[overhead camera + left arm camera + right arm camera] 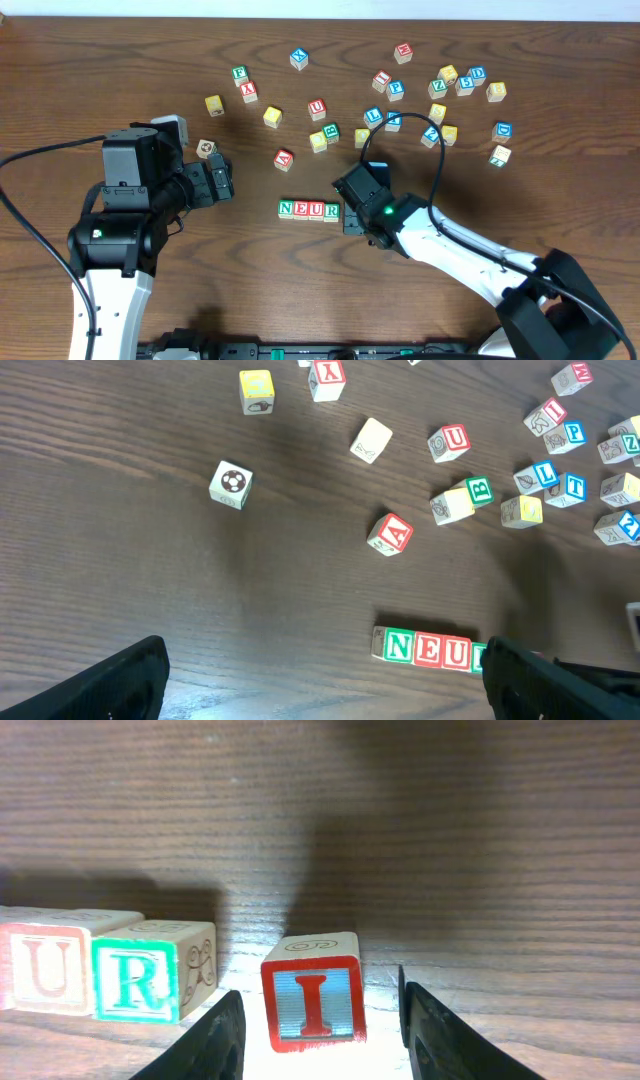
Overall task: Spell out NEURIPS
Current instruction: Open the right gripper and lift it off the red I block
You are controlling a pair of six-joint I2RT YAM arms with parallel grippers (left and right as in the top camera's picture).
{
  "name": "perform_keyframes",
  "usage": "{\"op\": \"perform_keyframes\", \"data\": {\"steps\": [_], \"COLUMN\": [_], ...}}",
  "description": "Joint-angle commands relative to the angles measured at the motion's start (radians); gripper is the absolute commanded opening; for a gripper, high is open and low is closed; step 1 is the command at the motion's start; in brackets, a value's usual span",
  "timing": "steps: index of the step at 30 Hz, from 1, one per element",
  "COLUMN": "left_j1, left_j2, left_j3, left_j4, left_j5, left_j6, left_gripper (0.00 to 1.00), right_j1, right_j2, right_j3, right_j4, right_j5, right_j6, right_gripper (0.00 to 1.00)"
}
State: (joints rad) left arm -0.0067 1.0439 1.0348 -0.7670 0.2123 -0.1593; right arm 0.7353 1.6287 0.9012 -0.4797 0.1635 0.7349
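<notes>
Four of the seven letters are in place. The NEUR row (309, 209) lies on the table (120, 60) at its near middle, reading N, E, U, R with the cubes side by side.

The fifth letter is at the row but not yet flush with it. The I cube (312, 1003), red-framed with a red letter on blue, stands upright on the table just beyond the R end, with a small gap between it and the R. The right pincer (318, 988) straddles this cube. Its jaws are set a little wider than the cube, with a sliver of table showing on each side, so I judge that it grips nothing. The left pincer (322, 660) hangs off the N end of the row, spread wide and empty.

P and S are left to do, and the I may need closing up to the row. Beyond the row lie the loose cubes (447, 74). One of them, past the R end, reads as the P cube (573, 432) in blue.

I cannot pick out an S with certainty, because the far letters are small and several cubes are turned away. From overhead, the right pincer hides the I cube entirely. In the left wrist view a finger cuts the row off after the U.
</notes>
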Motion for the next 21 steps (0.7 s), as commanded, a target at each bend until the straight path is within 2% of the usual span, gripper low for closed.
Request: {"op": "perform_keyframes", "data": {"steps": [1,6,11,15,18,21], "left_j1": [0.006,0.006,0.006,0.006,0.006,0.006], "left_j2": [0.001,0.001,0.001,0.001,0.001,0.001], "left_j3": [0.028,0.028,0.028,0.028,0.028,0.028], "left_j4": [-0.003,-0.003,-0.003,-0.003,-0.003,-0.003], "left_j5": [0.012,0.012,0.012,0.012,0.012,0.012], "left_j6": [0.009,0.009,0.009,0.009,0.009,0.009], "left_gripper": [0.98,0.98,0.98,0.98,0.98,0.98], "right_j1": [-0.002,-0.002,-0.002,-0.002,0.0,0.0], "right_j2": [-0.035,-0.066,-0.096,-0.096,-0.096,-0.095], "right_j3": [0.019,0.019,0.019,0.019,0.019,0.018], "right_j4": [-0.008,-0.025,-0.085,-0.141,-0.178,-0.196], "right_j5": [0.035,0.06,0.117,0.145,0.145,0.145], "right_j6": [0.009,0.009,0.053,0.095,0.134,0.152], "right_gripper": [0.44,0.42,0.21,0.09,0.01,0.01]}}
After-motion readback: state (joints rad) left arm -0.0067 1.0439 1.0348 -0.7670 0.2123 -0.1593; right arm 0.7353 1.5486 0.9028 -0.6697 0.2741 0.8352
